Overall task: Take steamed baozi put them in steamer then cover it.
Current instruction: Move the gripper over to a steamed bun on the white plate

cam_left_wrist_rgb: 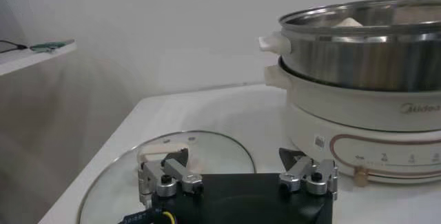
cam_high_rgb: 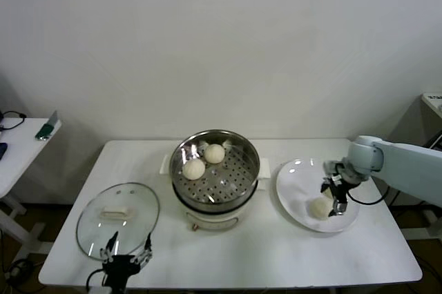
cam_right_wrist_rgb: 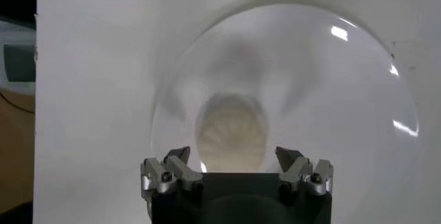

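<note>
Nearest of all, at the front edge of the white table (cam_high_rgb: pixel 228 252), the left gripper (cam_high_rgb: pixel 128 261) hangs low with its fingers spread wide, holding nothing. Just behind it the round glass lid (cam_high_rgb: pixel 117 219) lies flat on the tabletop, its pale handle (cam_high_rgb: pixel 116 213) on top; from the left wrist view the lid's rim (cam_left_wrist_rgb: pixel 172 136) curves right in front of the fingertips (cam_left_wrist_rgb: pixel 180 175).

At the middle of the table stands the steamer (cam_high_rgb: pixel 215 178), a shiny steel pot on a white electric base with a row of controls along its front (cam_left_wrist_rgb: pixel 386 156). It is uncovered. Two steamed baozi sit on its perforated tray, one toward the left (cam_high_rgb: pixel 193 168) and one just behind it (cam_high_rgb: pixel 215 153), close together but apart.

To the right of the steamer, near it but not touching, is a flat white plate (cam_high_rgb: pixel 293 177). One more baozi (cam_high_rgb: pixel 318 208) lies on it toward the front. The right gripper (cam_high_rgb: pixel 334 201) reaches in from the right over that plate, the arm's white body behind it. Its fingers are wide apart, standing either side of the bun; in the right wrist view the bun (cam_right_wrist_rgb: pixel 231 136) sits between the two fingertips (cam_right_wrist_rgb: pixel 293 163) and I cannot tell whether they touch it.

Off to the far left a second white surface (cam_high_rgb: pixel 17 145) carries a small green object (cam_high_rgb: pixel 47 128) and dark cables (cam_high_rgb: pixel 10 120).
</note>
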You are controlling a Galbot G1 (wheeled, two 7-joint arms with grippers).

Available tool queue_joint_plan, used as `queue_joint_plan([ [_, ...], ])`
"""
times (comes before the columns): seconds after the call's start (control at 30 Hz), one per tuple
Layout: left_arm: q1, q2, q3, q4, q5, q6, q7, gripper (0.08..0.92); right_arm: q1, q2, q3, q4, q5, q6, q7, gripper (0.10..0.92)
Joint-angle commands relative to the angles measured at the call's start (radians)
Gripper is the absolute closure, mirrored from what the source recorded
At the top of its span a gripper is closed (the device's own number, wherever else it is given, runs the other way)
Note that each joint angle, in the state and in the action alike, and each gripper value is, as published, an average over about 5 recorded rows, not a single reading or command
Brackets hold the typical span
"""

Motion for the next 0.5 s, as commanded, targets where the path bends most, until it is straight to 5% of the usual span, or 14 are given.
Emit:
queue_joint_plan([
  [0.03, 0.0, -0.001, 0.0, 0.002, 0.001, 0.001, 0.0, 0.177, -0.097, 0.014, 0.075, -0.043, -0.028, -0.016, 0.033, 0.203],
  [0.2, 0.0, -0.001, -0.001, 0.001, 0.002, 0.001, -0.001, 0.177, -0.101, 0.026, 0.08, -0.056, -0.037, -0.016, 0.028, 0.224],
  [0.5, -0.002, -0.003, -0.002, 0.003, 0.002, 0.001, -0.002, 0.177, -0.062, 0.045, 0.065, -0.06, -0.057, 0.001, -0.009, 0.386],
])
